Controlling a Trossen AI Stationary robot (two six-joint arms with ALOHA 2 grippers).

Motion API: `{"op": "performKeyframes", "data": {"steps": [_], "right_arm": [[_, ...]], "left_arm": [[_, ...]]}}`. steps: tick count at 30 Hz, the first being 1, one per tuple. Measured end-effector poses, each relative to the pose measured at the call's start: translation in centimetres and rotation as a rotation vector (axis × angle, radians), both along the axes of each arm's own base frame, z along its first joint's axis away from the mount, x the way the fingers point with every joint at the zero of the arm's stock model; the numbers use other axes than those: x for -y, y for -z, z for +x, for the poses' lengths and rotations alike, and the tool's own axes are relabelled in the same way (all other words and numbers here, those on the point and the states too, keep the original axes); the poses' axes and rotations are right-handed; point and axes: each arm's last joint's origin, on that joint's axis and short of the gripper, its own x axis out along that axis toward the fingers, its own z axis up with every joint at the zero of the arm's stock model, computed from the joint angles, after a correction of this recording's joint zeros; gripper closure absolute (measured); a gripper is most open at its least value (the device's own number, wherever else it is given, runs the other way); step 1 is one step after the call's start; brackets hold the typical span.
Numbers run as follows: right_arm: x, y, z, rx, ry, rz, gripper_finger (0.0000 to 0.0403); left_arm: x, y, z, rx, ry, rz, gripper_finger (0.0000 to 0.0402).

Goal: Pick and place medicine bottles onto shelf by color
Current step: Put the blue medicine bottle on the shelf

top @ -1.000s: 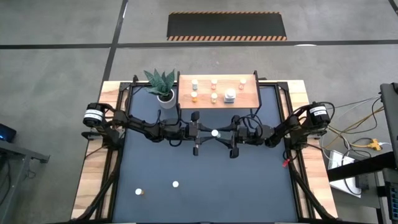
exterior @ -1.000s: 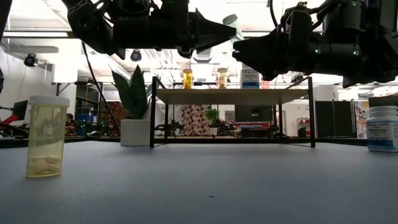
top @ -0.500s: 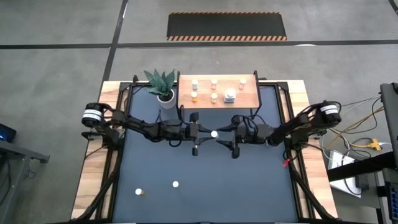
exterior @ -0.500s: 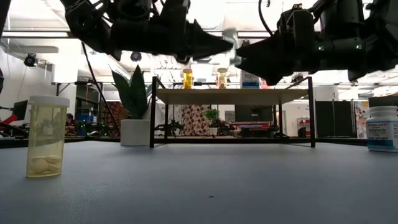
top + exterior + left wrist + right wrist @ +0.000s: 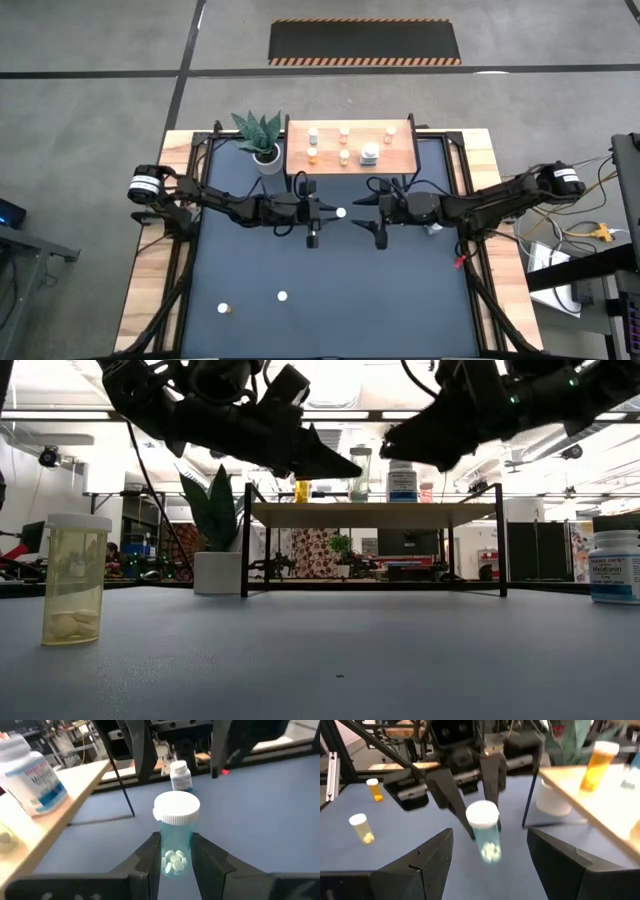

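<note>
Shelf (image 5: 395,158) at bench (image 5: 330,300) rear edge, carrying six bottles (image 5: 344,155). Plant pot (image 5: 266,158) just left of shelf. Held bottle (image 5: 341,212) in front of shelf, in left pincer (image 5: 331,212); right pincer (image 5: 362,212) beyond it. Two bottles (image 5: 282,296) well in front of shelf, leftward.

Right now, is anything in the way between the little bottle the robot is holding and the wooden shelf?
Nothing visible blocks it. The left gripper holds the bottle up in the air, in front of the shelf. The right gripper, jaws open, hangs beside the bottle, not between it and the shelf.
</note>
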Motion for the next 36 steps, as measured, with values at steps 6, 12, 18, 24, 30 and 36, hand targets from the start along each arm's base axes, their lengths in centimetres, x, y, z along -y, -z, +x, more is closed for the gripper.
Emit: {"op": "performKeyframes", "data": {"steps": [6,12,18,24,30,36], "right_arm": [[-0.1,-0.7,1.7,-0.024,-0.008,-0.043,0.0156],[0.0,-0.3,2.9,-0.068,0.036,-0.077,0.0160],[0.0,-0.3,3.1,-0.061,0.037,-0.084,0.0186],[0.0,-0.4,3.1,-0.056,0.036,-0.083,0.0231],[0.0,-0.4,3.1,-0.057,0.029,-0.084,0.0285],[0.0,-0.4,3.1,-0.058,0.024,-0.092,0.0303]], "left_arm": [[0.0,-0.1,0.0,0.011,0.000,0.000,0.0324],[0.0,-0.2,0.1,0.023,0.001,0.000,0.0324],[0.0,-0.2,0.1,0.023,0.001,0.000,0.0324],[0.0,-0.2,0.1,0.023,-0.001,0.000,0.0324],[0.0,-0.2,0.1,0.023,-0.003,0.001,0.0324],[0.0,-0.3,0.1,0.025,-0.003,0.001,0.0324]]}}
